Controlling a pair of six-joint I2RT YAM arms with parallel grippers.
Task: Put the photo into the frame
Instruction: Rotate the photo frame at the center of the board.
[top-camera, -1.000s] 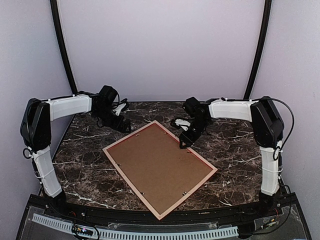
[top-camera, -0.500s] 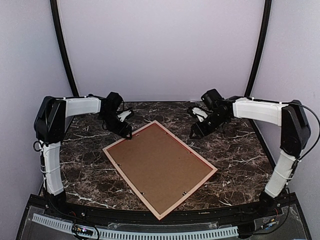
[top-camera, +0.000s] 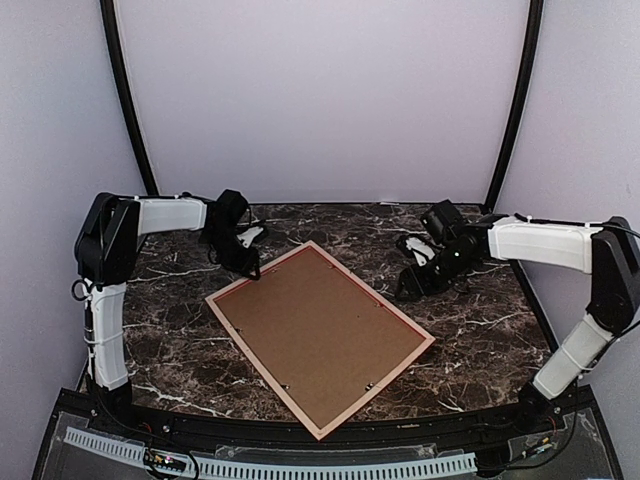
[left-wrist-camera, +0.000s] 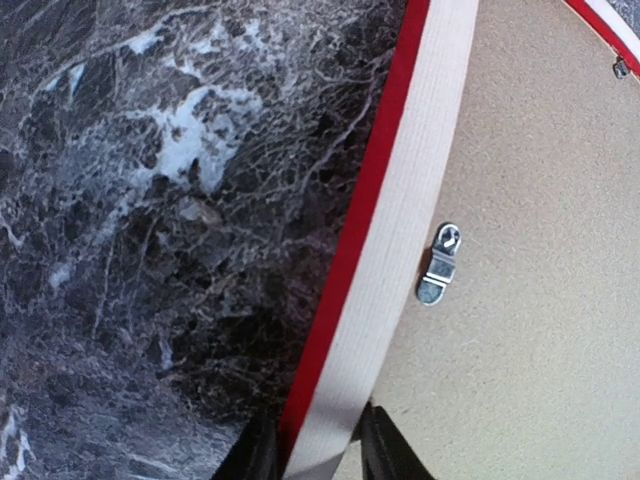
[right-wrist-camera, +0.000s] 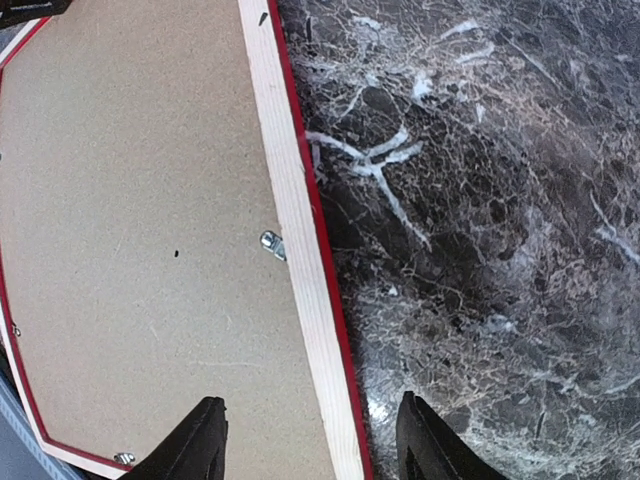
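Since a second ago my right gripper (top-camera: 413, 286) has swung off the frame's (left-wrist-camera: 395, 200) far edge and out to the right, and the left gripper (top-camera: 244, 264) has come down from beyond the far-left corner onto the rail. From above, the frame lies flat and askew in the middle of the marble table (top-camera: 480, 320), pale wood back up, with the brown backing board (top-camera: 320, 330) sitting inside it. My left wrist camera shows the two fingers (left-wrist-camera: 385, 455) straddling the pale rail, one against the red outer edge and one against the inner edge, so I read that gripper as still closing on the frame. A small metal clip (left-wrist-camera: 438, 265) sits on the board just beside the rail. The right gripper hangs over the table near the frame's right edge, jaws spread and holding nothing.
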